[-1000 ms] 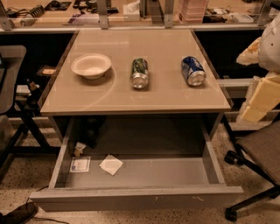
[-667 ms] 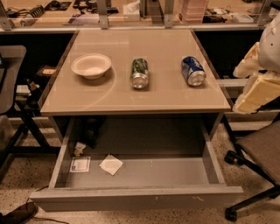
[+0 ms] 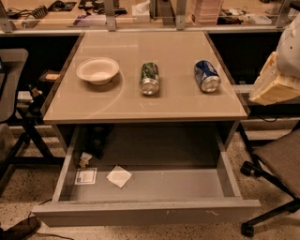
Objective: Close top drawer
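The top drawer (image 3: 145, 213) is a wide, shallow grey metal drawer under the tan tabletop (image 3: 154, 105). It stands pulled far out toward the camera, its flat front panel at the bottom of the view. Inside lie a folded white paper (image 3: 118, 176), a small card (image 3: 86, 176) and a small object (image 3: 85, 159) at the left wall. My gripper (image 3: 274, 82) shows as a cream-coloured piece with a white arm part at the right edge. It is beside the table's right side, above and away from the drawer, touching nothing.
On the tabletop are a white bowl (image 3: 97, 70), a green can (image 3: 150, 78) and a blue can (image 3: 207, 76), both lying down. An office chair (image 3: 281, 164) stands at the right, a dark chair frame (image 3: 14, 108) at the left, a cluttered counter (image 3: 140, 14) behind.
The cream gripper piece at the right edge has begun closing. The drawer and the things on the table have not moved.
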You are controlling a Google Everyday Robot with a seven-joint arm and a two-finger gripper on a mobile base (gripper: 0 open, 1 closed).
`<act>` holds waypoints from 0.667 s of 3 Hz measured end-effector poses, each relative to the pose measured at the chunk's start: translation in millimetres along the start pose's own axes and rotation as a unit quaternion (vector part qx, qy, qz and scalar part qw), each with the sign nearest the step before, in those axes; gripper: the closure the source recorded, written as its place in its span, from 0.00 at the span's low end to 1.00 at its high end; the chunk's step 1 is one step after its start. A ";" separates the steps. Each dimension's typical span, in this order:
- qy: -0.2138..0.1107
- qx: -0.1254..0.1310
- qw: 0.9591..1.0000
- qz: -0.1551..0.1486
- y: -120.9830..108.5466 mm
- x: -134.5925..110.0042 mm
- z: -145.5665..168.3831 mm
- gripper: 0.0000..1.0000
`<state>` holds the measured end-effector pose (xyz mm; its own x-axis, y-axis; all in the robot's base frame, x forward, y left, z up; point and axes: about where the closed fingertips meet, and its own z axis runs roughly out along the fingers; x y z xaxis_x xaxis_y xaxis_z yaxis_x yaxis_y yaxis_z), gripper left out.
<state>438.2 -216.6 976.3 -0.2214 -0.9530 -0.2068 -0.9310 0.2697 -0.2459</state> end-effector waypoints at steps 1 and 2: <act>0.000 0.000 1.000 0.000 0.0 0.0 0.0 1.00; 0.015 0.010 1.000 0.009 11.9 13.5 -3.5 1.00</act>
<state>423.1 -226.8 973.9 -0.2462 -0.9518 -0.1828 -0.9212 0.2885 -0.2611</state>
